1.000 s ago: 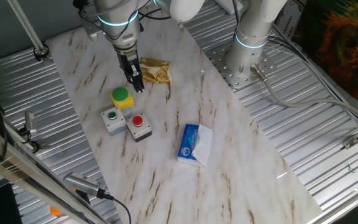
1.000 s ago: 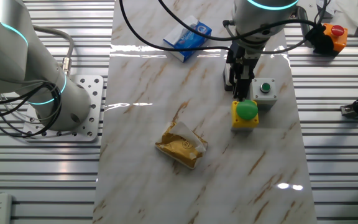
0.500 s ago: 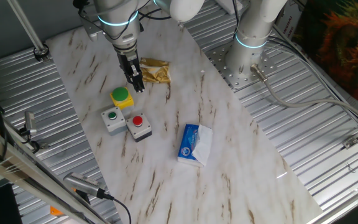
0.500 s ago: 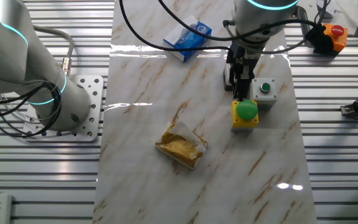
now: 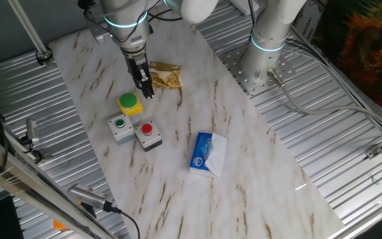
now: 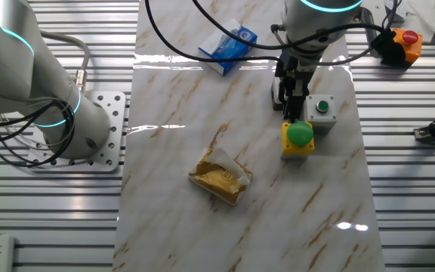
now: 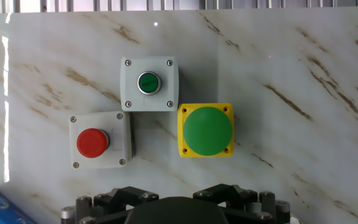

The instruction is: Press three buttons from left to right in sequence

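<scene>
Gripper (image 5: 148, 93), finger state impossible to tell, hovers as I line up above the three buttons: green dome (image 7: 208, 130) just ahead, small green button (image 7: 148, 82) beyond, red button (image 7: 92, 142) left.

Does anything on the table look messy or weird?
Only the golden wrapper looks messy: it lies crumpled on the marble table, apart from the three button boxes. The yellow box, green-button box and red-button box look undamaged.

Green dome (image 7: 207, 130) on yellow box, small green button (image 7: 148, 82) and red button (image 7: 92, 142) on grey boxes; brown-veined white desk (image 7: 303, 74).
</scene>
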`<action>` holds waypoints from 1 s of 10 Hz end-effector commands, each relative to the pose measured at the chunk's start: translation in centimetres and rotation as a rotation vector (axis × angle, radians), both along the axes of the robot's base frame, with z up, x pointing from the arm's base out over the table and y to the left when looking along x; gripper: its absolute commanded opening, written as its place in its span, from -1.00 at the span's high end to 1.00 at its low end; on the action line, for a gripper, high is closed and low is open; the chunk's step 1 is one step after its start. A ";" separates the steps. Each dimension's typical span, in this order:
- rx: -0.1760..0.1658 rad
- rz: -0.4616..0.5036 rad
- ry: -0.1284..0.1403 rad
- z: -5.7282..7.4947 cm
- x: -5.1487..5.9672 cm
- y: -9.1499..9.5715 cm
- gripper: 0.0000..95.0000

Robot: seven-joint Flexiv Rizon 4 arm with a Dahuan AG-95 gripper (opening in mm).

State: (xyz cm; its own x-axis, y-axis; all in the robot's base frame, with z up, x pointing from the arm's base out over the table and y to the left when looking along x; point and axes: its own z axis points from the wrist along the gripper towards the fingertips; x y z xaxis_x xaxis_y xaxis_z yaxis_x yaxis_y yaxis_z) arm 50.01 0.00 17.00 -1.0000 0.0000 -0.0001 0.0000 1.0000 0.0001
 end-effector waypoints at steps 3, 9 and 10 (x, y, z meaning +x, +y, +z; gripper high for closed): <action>0.006 0.032 0.064 0.1 0.0 0.1 1.00; 0.004 0.031 0.076 0.3 0.0 0.1 1.00; 0.003 0.030 0.078 0.3 0.0 0.1 1.00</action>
State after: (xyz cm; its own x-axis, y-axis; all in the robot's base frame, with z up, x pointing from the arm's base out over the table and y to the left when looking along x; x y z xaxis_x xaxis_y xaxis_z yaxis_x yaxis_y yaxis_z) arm 49.82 0.09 17.29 -0.9967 -0.0305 0.0746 -0.0304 0.9995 0.0030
